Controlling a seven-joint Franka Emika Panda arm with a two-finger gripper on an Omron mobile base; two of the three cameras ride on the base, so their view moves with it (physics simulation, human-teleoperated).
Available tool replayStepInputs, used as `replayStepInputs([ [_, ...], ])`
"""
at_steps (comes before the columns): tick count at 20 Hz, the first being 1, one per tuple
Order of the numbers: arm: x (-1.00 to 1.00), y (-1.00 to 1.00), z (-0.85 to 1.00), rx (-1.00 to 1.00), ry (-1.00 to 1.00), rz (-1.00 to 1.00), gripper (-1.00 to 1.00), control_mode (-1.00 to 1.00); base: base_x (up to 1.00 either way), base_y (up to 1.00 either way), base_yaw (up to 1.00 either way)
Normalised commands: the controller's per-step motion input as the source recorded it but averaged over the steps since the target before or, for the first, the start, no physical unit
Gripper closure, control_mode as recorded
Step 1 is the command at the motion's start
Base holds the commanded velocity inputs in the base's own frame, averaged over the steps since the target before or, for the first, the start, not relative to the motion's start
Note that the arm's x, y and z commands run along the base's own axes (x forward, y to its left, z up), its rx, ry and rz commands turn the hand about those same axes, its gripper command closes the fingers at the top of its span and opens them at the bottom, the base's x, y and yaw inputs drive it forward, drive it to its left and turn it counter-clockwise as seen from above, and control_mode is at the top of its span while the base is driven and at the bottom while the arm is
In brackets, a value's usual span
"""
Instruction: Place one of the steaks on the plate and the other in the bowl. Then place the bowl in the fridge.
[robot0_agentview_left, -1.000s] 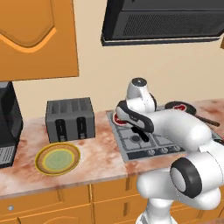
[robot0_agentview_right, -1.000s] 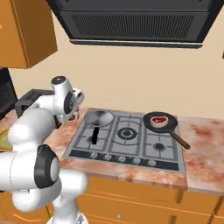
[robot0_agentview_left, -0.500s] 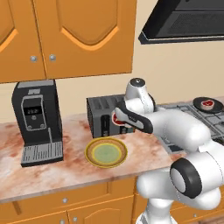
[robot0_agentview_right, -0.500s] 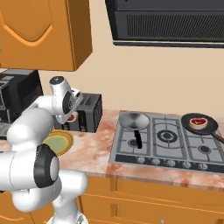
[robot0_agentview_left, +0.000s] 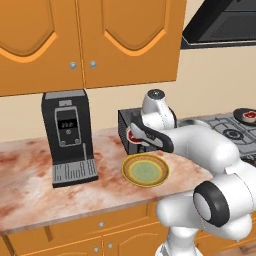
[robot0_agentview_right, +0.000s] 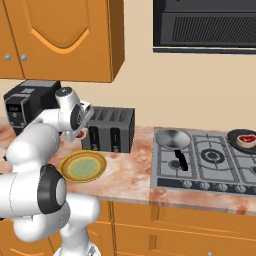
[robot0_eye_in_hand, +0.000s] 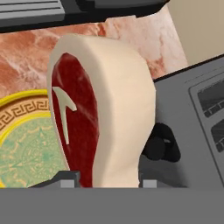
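Red meat with a pale fat edge sits clamped in my claw (robot0_eye_in_hand: 109, 186): one steak (robot0_eye_in_hand: 98, 113) held on edge, filling the hand view, hanging above the surface (robot0_agentview_left: 30, 185) by the toaster (robot0_agentview_right: 109, 129). In the left base view the claw sits just past the far rim of the plate (robot0_agentview_left: 145, 170), not yet over its centre. The plate has nothing on it. The second steak (robot0_agentview_right: 245, 139) lies in the black frying pan (robot0_agentview_right: 244, 141) on the stove (robot0_agentview_right: 210, 160), well apart from the arm. My read: early stage, nothing placed so far. Left to do: drop this steak on the plate, fetch the other into the bowl, then the bowl into the fridge. A coffee machine (robot0_agentview_left: 69, 137) stands left of the plate.
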Motion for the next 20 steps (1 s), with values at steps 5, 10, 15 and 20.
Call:
replayStepInputs([
  [5,0.00,0.00,-0.14,0.01,0.00,0.00,1.00,-1.00,0.00,0.00,0.00],
  [10,0.01,0.00,-0.64,0.01,0.10,0.00,1.00,-1.00,0.00,0.00,0.00],
  [15,0.05,-0.08,-0.39,0.00,0.17,0.00,1.00,-1.00,0.00,0.00,0.00],
  [20,0.00,-0.08,-0.47,0.00,0.29,0.00,1.00,-1.00,0.00,0.00,0.00],
])
